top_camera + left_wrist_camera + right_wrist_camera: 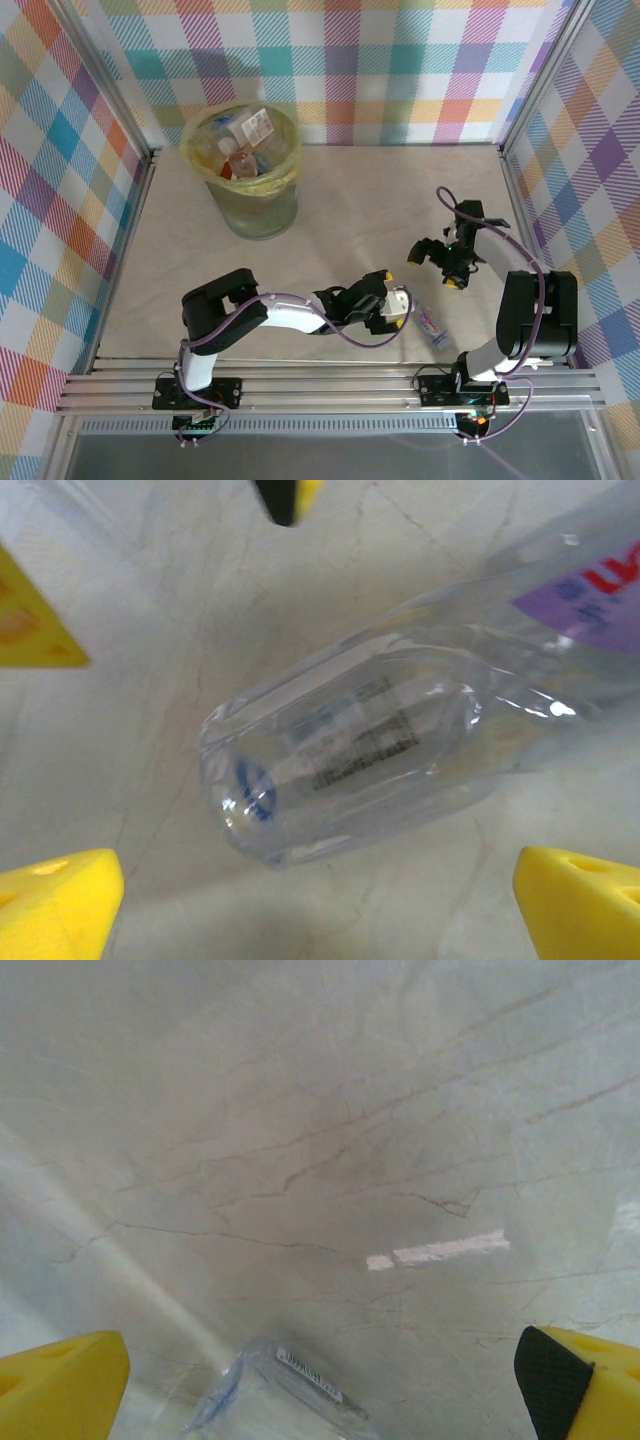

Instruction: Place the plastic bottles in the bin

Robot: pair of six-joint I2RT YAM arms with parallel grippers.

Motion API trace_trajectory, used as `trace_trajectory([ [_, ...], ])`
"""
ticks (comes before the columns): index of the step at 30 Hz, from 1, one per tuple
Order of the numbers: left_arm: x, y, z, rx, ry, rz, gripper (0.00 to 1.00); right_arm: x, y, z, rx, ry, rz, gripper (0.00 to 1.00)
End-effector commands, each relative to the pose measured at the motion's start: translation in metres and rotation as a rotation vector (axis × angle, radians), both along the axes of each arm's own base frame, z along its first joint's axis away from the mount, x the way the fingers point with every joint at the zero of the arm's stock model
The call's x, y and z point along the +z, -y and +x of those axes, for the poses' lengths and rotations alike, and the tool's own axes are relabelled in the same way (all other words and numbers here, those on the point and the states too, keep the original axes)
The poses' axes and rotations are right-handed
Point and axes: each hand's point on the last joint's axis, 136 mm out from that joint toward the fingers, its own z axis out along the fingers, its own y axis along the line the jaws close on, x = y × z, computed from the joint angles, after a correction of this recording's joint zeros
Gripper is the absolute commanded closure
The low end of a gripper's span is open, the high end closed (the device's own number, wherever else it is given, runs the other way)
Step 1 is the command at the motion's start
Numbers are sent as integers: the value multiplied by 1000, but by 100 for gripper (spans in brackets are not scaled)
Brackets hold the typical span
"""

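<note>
Hovering wide open over a clear bottle [350, 760] lying on the near table [380, 190], my left gripper [392, 298] is lining up the pick; closing squarely comes next, I reckon. Beyond, my right gripper [435, 268] is hanging open, and the bin [255, 212] is sitting far left.

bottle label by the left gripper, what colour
Purple label with red lettering, on the clear bottle; best in the left wrist view.

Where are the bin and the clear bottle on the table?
bin [258, 212], top external view, on its pale-green wall.
clear bottle [370, 750], left wrist view, on the middle of its body.
</note>
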Motion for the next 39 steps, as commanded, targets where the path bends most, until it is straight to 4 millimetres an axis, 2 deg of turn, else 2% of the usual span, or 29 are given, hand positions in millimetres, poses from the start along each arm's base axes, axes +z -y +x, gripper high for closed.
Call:
trace_trajectory([
  [1,20,11,23,124,70,-71,0,-5,-5,-10,-26,-24,44,0],
  [4,26,14,31,182,58,-112,0,-11,-7,-16,-33,-35,58,0],
  [6,29,18,29,189,26,-143,0,-9,-9,-19,-33,-29,74,1],
  [13,26,14,29,232,-27,-171,0,12,-9,-26,-25,18,66,0],
  [18,36,5,29,270,-43,-208,0,17,-5,-37,-18,3,23,0],
  [21,42,-2,27,289,-59,-226,0,14,-6,-50,5,-33,-27,0],
  [26,36,-13,23,314,-98,-227,0,12,-18,-66,38,-44,-43,0],
  [35,38,-36,21,377,-107,-231,0,-2,-33,-77,110,-91,-69,0],
  [39,51,-48,24,424,-94,-260,0,-14,-33,-76,116,-120,-79,1],
])
